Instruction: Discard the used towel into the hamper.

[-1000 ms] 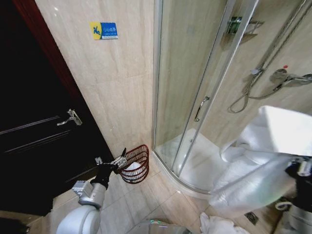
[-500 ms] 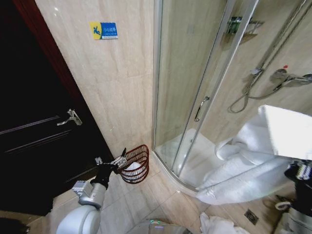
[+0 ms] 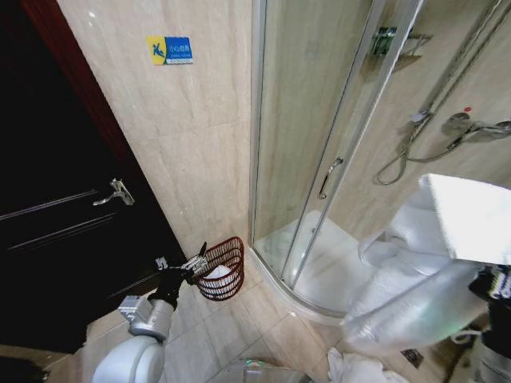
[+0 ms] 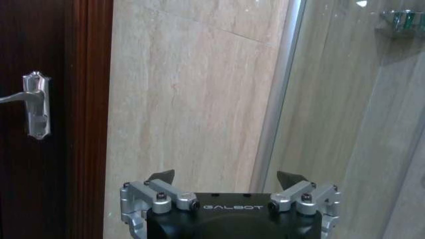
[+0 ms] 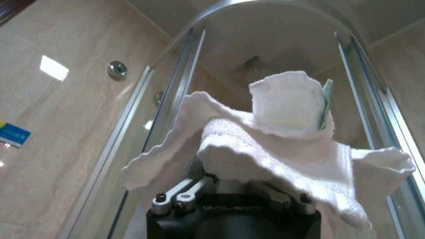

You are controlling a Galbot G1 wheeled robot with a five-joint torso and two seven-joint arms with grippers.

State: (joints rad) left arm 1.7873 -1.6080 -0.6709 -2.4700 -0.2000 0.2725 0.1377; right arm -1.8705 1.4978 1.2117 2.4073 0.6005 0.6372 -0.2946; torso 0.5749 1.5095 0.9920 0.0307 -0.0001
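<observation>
Towel [image 3: 415,271] bunches up since half a second ago | right gripper [image 5: 232,191] jaws clamped on towel | left gripper [image 4: 226,180] jaws apart beside hamper [image 3: 223,269]

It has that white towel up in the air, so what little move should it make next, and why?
Probably swing the right claw leftward toward the small dark red wicker hamper. That claw holds the white terry towel bunched up beside the glass shower stall, well away from the hamper, which sits on the floor by the open left claw.

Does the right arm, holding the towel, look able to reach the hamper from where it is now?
Probably not yet: the right gripper with the towel sits far right, while the hamper stands by the left gripper.
</observation>
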